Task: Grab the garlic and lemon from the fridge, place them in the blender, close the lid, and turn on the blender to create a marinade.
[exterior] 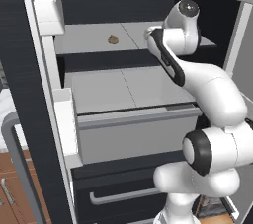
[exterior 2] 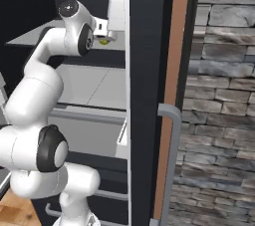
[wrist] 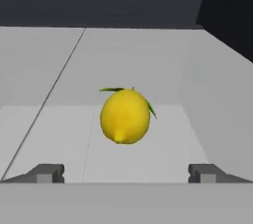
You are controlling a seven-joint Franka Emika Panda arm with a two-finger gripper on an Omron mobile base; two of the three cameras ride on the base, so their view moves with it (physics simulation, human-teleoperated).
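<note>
The lemon [wrist: 125, 117], bright yellow with small green leaves, lies on the fridge's upper shelf [wrist: 59, 70] just right of its middle. My gripper [wrist: 126, 173] is open just short of it, with the fruit centred between the fingertips [wrist: 47, 172] and apart from them. In the right base view a sliver of the lemon [exterior 2: 104, 42] shows past my hand. The garlic [exterior: 113, 39], a small tan bulb, rests on the same upper shelf [exterior: 89, 40], to the left of my arm. The blender and the lid are out of view.
The fridge [exterior: 113, 90] stands open, with a second shelf and a grey drawer [exterior: 138, 136] below. Its left door carries white bins [exterior: 49, 1]. The right door edge [exterior 2: 144, 95] with a grey bar handle [exterior 2: 172, 160] stands close beside my arm; a stone wall [exterior 2: 219, 95] lies beyond.
</note>
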